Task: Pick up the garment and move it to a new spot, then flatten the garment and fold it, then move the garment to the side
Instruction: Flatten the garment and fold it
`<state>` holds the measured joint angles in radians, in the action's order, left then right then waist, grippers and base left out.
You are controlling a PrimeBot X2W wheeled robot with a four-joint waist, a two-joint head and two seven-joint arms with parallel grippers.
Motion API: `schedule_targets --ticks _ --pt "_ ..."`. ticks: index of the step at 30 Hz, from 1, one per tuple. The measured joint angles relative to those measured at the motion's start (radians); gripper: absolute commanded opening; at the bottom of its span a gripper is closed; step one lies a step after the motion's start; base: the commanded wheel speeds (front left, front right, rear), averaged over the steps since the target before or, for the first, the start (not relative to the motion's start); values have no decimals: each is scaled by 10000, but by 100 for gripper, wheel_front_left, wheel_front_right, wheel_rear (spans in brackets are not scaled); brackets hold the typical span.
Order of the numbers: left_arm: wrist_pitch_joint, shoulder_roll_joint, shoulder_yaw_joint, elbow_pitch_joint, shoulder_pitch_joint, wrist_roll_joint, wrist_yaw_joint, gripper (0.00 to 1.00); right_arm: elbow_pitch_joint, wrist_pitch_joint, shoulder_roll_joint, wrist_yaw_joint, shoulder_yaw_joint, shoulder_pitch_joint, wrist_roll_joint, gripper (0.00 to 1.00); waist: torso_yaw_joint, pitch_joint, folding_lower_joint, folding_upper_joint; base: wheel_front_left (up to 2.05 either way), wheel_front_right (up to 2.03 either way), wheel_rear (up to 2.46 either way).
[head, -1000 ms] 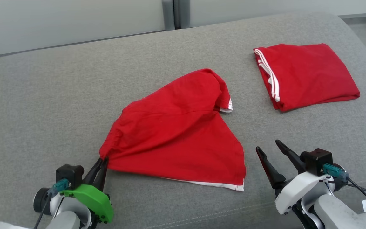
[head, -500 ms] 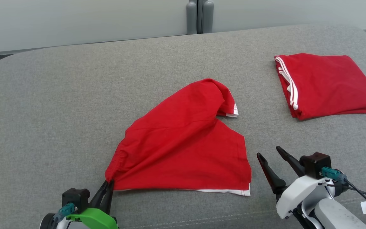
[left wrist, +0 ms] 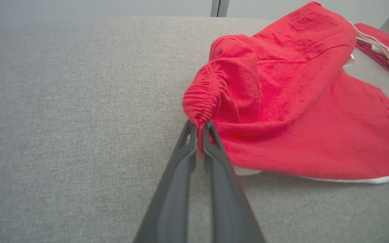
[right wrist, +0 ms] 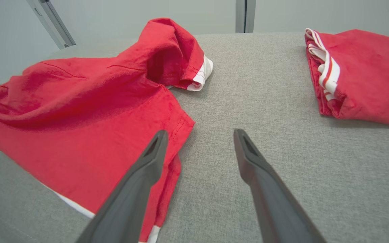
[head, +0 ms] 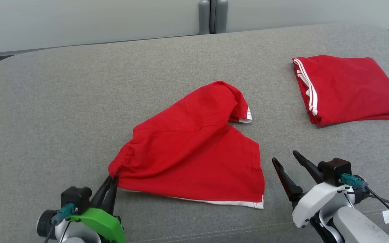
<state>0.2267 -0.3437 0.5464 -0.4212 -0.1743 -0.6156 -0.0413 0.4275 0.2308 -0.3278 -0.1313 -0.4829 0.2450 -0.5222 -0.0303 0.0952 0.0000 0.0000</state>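
- The red shorts (head: 194,152) lie loosely spread near the middle of the grey upholstered surface (head: 62,101), one leg humped up and curled over at the far side, the other lying flatter toward the robot.
- The left gripper (head: 111,180) has its jaws pressed together on the near-left corner of the shorts. In the left wrist view its fingers (left wrist: 184,152) pinch the gathered elastic waistband (left wrist: 199,101) right at its end.
- A white hem (head: 225,202) runs along the shorts' near edge, which rests on the fabric surface.
- The right gripper (head: 283,155) sits just beside the shorts' near-right corner with its jaws spread wide and nothing between them — in the right wrist view one finger (right wrist: 147,168) overlaps the red cloth's edge, though whether it touches I cannot tell.
- A second red garment (head: 348,89) with white stripes lies folded at the far right, well apart from the shorts.
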Motion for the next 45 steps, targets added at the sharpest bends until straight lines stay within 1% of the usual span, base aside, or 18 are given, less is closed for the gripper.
schedule_targets --ticks 4,10,19,24,25,26,27,29,34,41,45 --pt "-15 -127 -13 -98 -435 25 127 0 -19 13 52 0 -69 219 58 100 -141 36 0 0 0 0 0" --pt "-146 -46 161 -834 -1255 111 520 0 19 59 140 0 -217 496 71 100 -416 118 0 0 0 0 0" --pt "65 322 265 -2650 -2182 96 1095 0 205 151 207 0 -286 677 157 100 -858 302 0 0 0 0 0" --pt "226 554 288 -3492 -2493 186 1214 0 311 188 282 0 -334 696 207 100 -1021 328 0 0 0 0 0" --pt "288 606 251 -3572 -2541 192 1220 29 337 194 290 0 -328 697 213 100 -1024 317 0 0 0 0 0" --pt "299 640 221 -3624 -2579 257 1218 93 359 221 295 0 -318 697 213 100 -1015 302 0 0 0 0 0" --pt "311 665 151 -3651 -2595 332 1208 100 372 222 297 0 -303 697 213 100 -1001 283 0 0 0 0 0" --pt "314 729 -56 -3570 -2589 468 1187 100 405 251 297 0 -251 683 213 100 -927 205 0 0 0 0 0" --pt "341 744 -761 -2746 -2219 817 1007 100 357 267 295 0 -178 658 230 100 -748 52 0 0 0 0 0" --pt "343 792 -1912 -1127 -984 1582 660 100 86 311 257 0 211 343 284 100 -531 -270 0 0 0 0 0" --pt "343 955 -2569 -178 -167 2052 541 100 -167 320 274 0 504 69 374 100 -413 -477 0 0 0 0 0"
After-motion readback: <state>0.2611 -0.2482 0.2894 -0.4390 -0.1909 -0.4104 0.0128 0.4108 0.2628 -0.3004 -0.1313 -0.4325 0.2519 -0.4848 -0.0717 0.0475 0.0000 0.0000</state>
